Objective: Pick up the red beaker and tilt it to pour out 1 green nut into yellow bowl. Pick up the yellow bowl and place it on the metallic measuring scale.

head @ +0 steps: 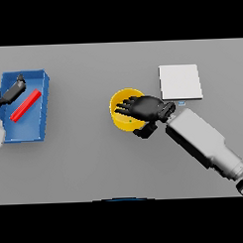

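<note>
At the far left edge of the frame the left hand (pixel 13 91) reaches over the blue tray (pixel 41 76), its fingers fairly straight and gripping nothing. The red beaker (pixel 25 105) lies slantwise on its side inside that tray, just beside the hand's tip; whether they touch cannot be told. Lying flat there, it looks set aside, which suggests the pouring step is finished.

In the middle of the frame sits the yellow bowl (pixel 120 100), with a small green nut (pixel 130 121) visible on its floor near the lower rim. The right hand (pixel 145 110) lies across the bowl's right side, fingers spread over the opening and thumb below the rim, apparently closing on the wall to lift it.

Upper right, just beside the bowl, rests the metallic measuring scale (pixel 179 81), a pale square plate, probably the bowl's destination.
</note>
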Available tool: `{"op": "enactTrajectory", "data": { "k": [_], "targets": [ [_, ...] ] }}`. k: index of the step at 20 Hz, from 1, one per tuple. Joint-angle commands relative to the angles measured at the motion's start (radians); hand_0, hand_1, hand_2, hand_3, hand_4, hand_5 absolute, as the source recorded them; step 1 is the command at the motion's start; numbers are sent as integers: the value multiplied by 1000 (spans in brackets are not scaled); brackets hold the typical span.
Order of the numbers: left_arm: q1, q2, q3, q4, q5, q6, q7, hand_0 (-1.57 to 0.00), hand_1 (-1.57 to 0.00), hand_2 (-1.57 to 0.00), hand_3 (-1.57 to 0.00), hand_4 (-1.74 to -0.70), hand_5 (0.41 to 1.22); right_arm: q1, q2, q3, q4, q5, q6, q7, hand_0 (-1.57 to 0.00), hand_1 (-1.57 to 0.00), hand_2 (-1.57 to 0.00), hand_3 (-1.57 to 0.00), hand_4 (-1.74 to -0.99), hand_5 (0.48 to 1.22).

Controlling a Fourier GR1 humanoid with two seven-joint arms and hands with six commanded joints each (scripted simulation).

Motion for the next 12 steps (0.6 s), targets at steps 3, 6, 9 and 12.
{"op": "enactTrajectory", "data": {
  "k": [3, 6, 9, 12],
  "targets": [
    [8, 8, 11, 3, 8, -3, 8, 1, 1, 1, 1, -746, 699, -11, 15, 9, 35, -4, 28, 2, 1, 1, 1, -14, -1276, 744],
    [-6, 2, 7, 19, 4, 0, -2, 1, 1, 1, 1, -745, 699, -21, 27, 2, 67, -11, 52, 25, 1, 1, -23, -72, -1289, 758],
    [-11, 0, 6, 19, 5, -2, 7, 1, 1, 1, 1, -752, 701, -18, 36, -9, 74, -26, 79, 49, -161, -135, -147, -182, -1321, 839],
    [1, 10, 11, 11, 10, -6, -7, 1, 1, 1, 1, -755, 704, -14, 27, -8, 65, -37, 85, 7, -849, -836, -806, -399, -1463, 1025]
  ]
}}
